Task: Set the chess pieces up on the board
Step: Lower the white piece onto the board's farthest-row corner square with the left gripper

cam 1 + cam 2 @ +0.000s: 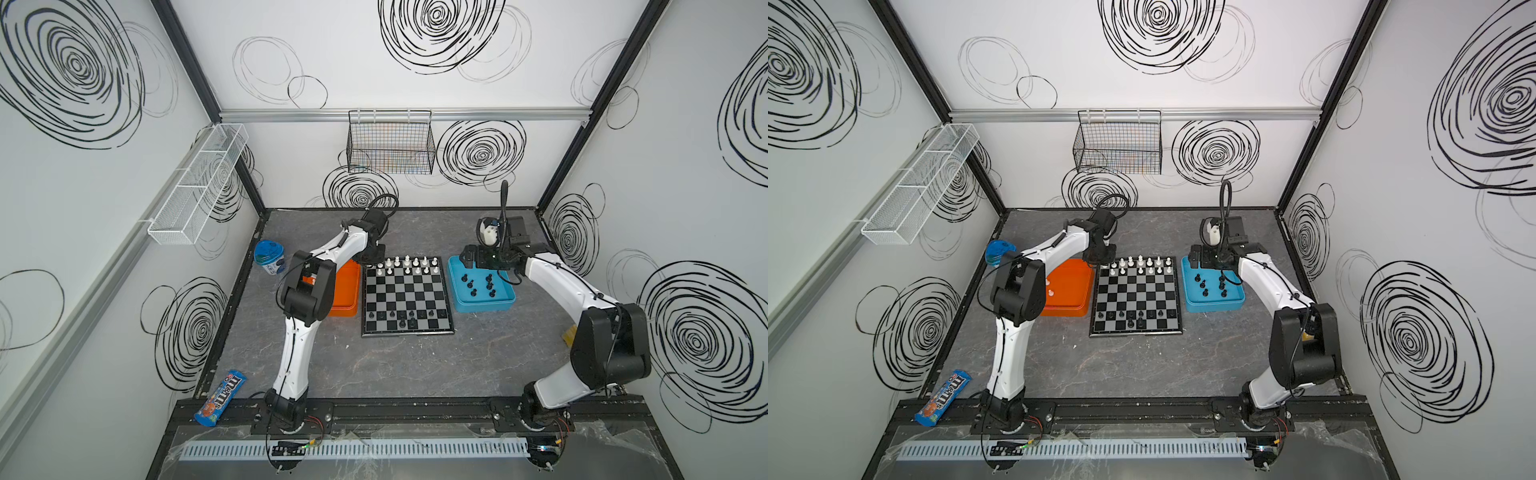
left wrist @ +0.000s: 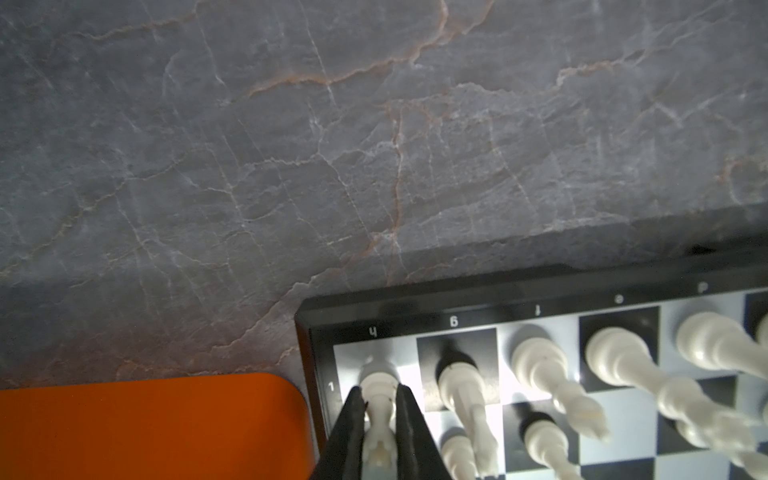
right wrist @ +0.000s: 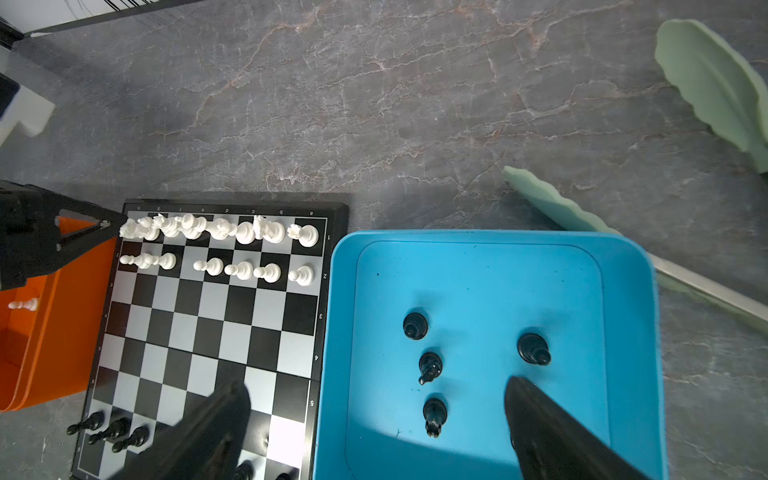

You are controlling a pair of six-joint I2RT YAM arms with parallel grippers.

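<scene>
The board (image 1: 405,299) (image 1: 1136,299) lies mid-table. White chess pieces (image 1: 407,262) stand in its far two rows and several black ones (image 1: 403,318) stand along its near rows. My left gripper (image 2: 379,399) (image 1: 371,262) is shut on a white rook (image 2: 376,380), whose base sits on the far-left corner square. My right gripper (image 3: 377,382) (image 1: 478,258) hangs open over the blue tray (image 3: 631,332) (image 1: 509,297), with nothing between its fingers. Several black pieces (image 3: 430,368) (image 1: 482,284) stand in that tray. A white pawn (image 3: 25,304) (image 1: 1050,293) lies in the orange tray (image 2: 145,424) (image 1: 347,291).
A blue-lidded tub (image 1: 269,257) stands at the far left, and a candy packet (image 1: 220,397) lies at the front left. A white and black gadget (image 1: 487,235) sits behind the blue tray. Green leaf shapes (image 3: 715,83) lie beyond the tray. Wire baskets (image 1: 390,143) hang on the walls.
</scene>
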